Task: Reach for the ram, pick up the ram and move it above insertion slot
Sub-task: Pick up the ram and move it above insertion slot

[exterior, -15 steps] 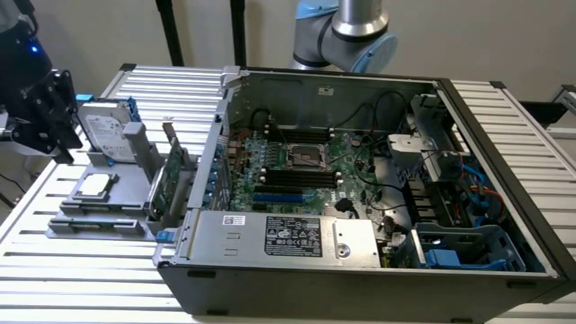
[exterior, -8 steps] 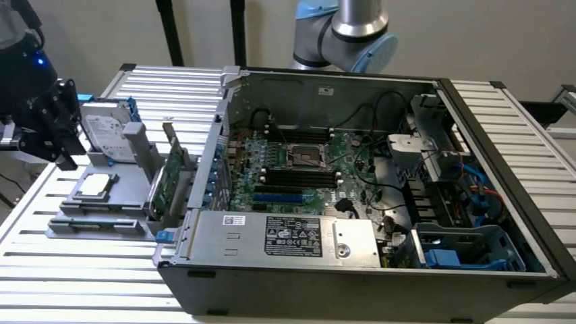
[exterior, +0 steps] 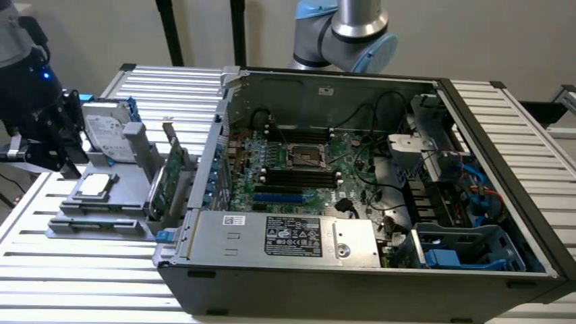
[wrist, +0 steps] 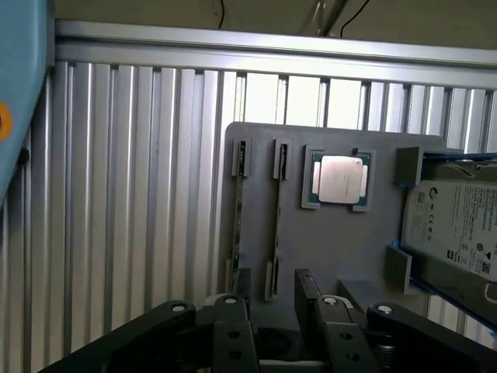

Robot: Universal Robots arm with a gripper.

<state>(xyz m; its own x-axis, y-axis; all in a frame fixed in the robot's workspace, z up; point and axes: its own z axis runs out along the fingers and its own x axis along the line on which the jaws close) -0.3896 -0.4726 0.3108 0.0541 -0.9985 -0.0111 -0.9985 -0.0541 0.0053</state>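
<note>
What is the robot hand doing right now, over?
Hand open, above gray holder. Ram standing on edge in holder, not gripped. Nothing between hand and ram.

Desk [wrist: 140, 194]: ribbed aluminium slats, bright, semi-gloss. Holder tray [wrist: 334, 249]: smooth matt grey plastic. Processor [wrist: 339, 179] lid: bare metal, dull sheen. Hard drive [wrist: 458, 225]: silver metal, glossy white paper label, blue plastic rails. Pincer [wrist: 272, 284]: matt black, plastic or coated metal, can't tell which. Computer case [exterior: 360, 290]: dark matt shell, bare grey sheet metal inside. Insertion slot [exterior: 301, 177]: black plastic, slight shine.
</note>
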